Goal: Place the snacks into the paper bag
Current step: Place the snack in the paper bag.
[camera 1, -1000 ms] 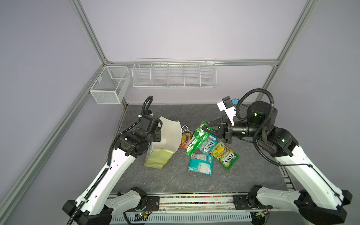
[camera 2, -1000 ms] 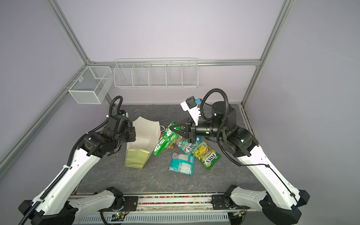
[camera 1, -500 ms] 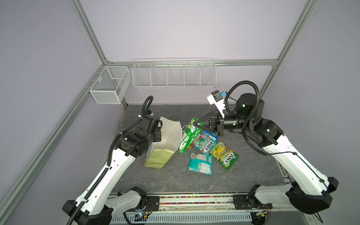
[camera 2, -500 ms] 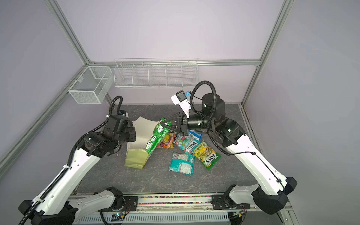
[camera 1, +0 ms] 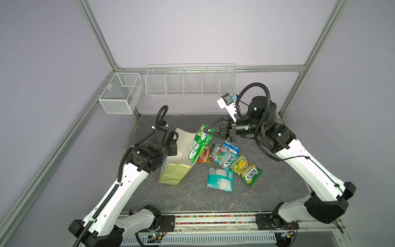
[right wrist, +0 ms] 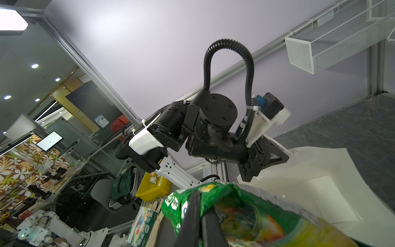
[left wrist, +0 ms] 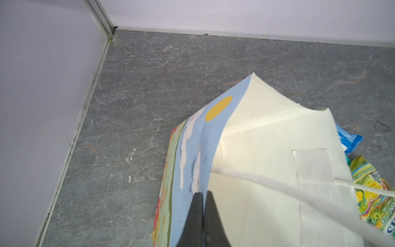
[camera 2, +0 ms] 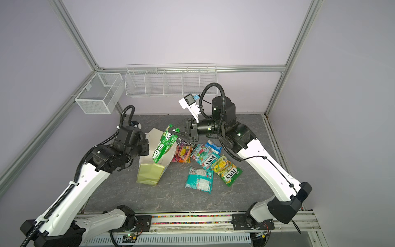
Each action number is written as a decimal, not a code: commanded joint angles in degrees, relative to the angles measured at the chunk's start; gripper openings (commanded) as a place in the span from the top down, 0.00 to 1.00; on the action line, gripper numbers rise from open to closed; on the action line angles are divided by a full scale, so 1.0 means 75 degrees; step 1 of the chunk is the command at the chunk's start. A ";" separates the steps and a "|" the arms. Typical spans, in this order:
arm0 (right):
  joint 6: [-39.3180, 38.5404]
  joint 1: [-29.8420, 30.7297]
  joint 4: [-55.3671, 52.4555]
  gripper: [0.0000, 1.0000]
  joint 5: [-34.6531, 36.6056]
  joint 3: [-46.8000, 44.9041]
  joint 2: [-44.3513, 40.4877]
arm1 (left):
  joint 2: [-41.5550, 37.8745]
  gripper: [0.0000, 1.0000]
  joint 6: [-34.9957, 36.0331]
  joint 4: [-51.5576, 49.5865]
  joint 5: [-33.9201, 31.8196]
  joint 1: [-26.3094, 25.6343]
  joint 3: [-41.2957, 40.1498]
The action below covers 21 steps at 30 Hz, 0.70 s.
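1. Here, the right hand (camera 1: 206, 130) is clamped on the top edge of a green snack packet (camera 1: 199, 145). The packet hangs at the mouth of the paper bag (camera 1: 174, 173), and whether its lower end is already inside cannot be told. Let go at this point, it may strike the rim and drop onto the table (camera 1: 192, 198).
2. The pinch takes only a narrow strip of glossy film, so a swing or a quick move may let the packet slide out early.
3. The left hand (left wrist: 203, 195) is closed on one printed wall of the bag near its rim. The bag leans, and thin paper held at one place may buckle, tear or pull free if the packet presses on it.
4. A white cord handle (left wrist: 256, 181) runs across the white inner wall in the left wrist view and may snag the packet on entry.
5. Both hands stand near the same mouth, so a deeper reach by the right risks contact with the left.
6. The loose snack packets (camera 1: 223, 158) lie overlapped on the table just beside the bag. A toppled bag would fall among them, and the overlaps may cause a double pick.
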 commanded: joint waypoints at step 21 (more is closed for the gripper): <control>-0.0557 0.0065 -0.0269 0.93 -0.0870 0.0555 0.1499 | -0.0261 1.00 -0.0158 0.0142 0.0545 -0.0039 -0.0067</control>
